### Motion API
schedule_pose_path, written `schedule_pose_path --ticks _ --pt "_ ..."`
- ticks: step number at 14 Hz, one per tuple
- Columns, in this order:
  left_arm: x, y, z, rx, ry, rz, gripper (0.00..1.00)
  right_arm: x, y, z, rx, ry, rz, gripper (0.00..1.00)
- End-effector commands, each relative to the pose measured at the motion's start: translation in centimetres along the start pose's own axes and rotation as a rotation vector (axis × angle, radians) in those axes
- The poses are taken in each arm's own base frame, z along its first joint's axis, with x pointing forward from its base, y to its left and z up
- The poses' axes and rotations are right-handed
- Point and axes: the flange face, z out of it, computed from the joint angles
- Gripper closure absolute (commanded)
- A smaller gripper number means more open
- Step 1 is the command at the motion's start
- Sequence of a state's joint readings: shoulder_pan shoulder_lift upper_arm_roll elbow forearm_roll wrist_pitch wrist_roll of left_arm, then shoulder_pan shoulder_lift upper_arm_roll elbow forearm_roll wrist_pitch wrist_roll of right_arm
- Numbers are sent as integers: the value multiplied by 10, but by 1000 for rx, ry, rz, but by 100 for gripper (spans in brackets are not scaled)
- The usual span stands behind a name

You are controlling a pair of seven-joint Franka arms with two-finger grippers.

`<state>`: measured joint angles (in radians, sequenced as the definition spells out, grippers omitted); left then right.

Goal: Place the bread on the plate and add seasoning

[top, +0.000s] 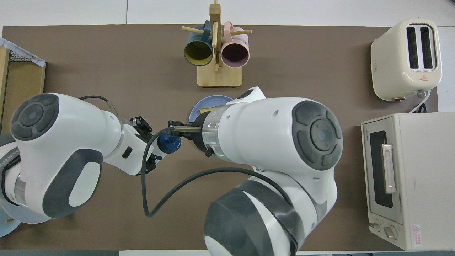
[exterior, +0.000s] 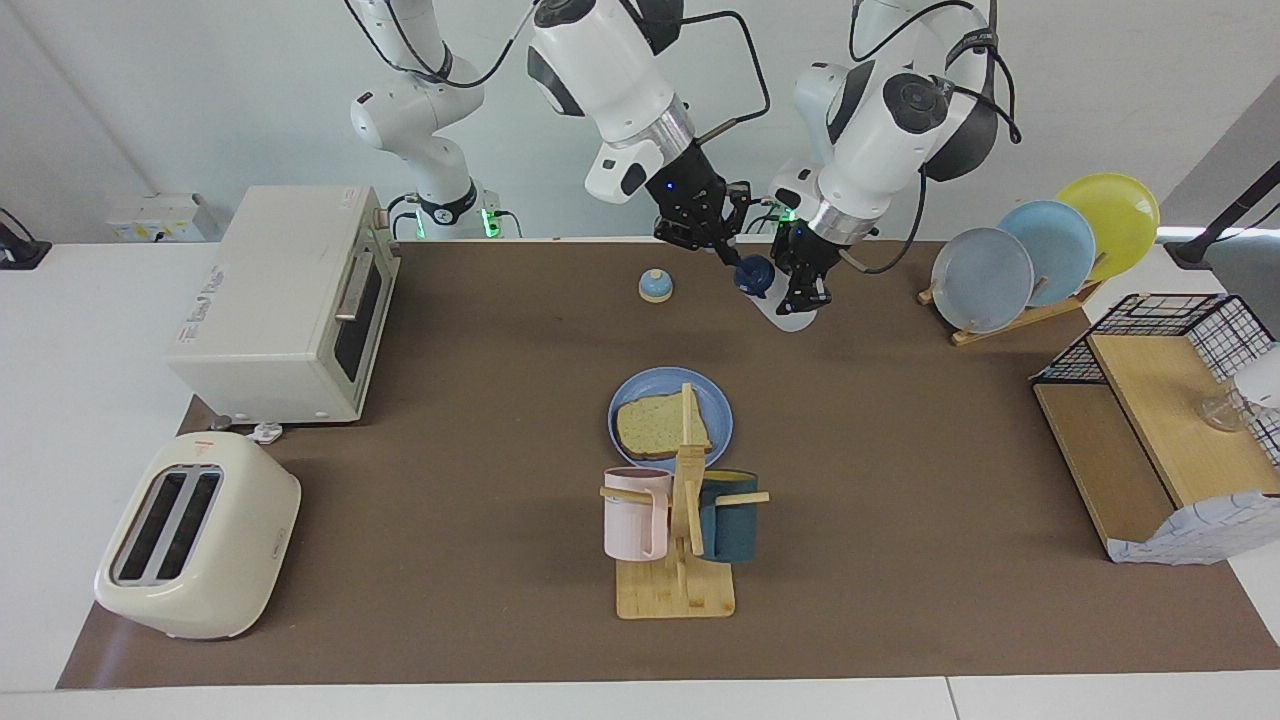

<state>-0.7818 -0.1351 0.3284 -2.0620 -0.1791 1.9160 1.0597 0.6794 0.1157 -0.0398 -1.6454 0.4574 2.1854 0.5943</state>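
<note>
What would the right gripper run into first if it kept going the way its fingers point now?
The right gripper slants down toward the left arm's end of the table, and its fingertips are already at the dark blue cap of the seasoning bottle, which the left gripper holds. So likely the cap first, though depth is uncertain.

Facing view: mounted high across the table, looking at both robots' bases; it takes in the whole brown mat [exterior: 900,420], from toaster [exterior: 197,535] to plate rack [exterior: 1040,260].

Overhead view: mounted above the robots' end, aimed steeply down and forward; arm housings fill its lower half, probably hiding part of the mat.

Shared region: mug stand [exterior: 678,530] [top: 218,53], toaster [top: 406,58], oven [top: 405,177].
</note>
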Motion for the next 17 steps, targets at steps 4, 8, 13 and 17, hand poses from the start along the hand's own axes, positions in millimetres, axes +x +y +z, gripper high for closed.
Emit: schedule_pose_path --ticks 4,8,13,17 --pt "-3 7 2 -2 -4 -2 100 19 15 -2 -27 3 16 0" --pt "-2 5 2 9 -7 8 100 82 116 -59 -328 19 -166 0" --pt "22 -2 -1 145 -122 24 100 122 282 -185 -482 -102 -135 0" --pt "60 -3 12 234 -257 29 100 107 308 -225 -572 -150 -166 0"
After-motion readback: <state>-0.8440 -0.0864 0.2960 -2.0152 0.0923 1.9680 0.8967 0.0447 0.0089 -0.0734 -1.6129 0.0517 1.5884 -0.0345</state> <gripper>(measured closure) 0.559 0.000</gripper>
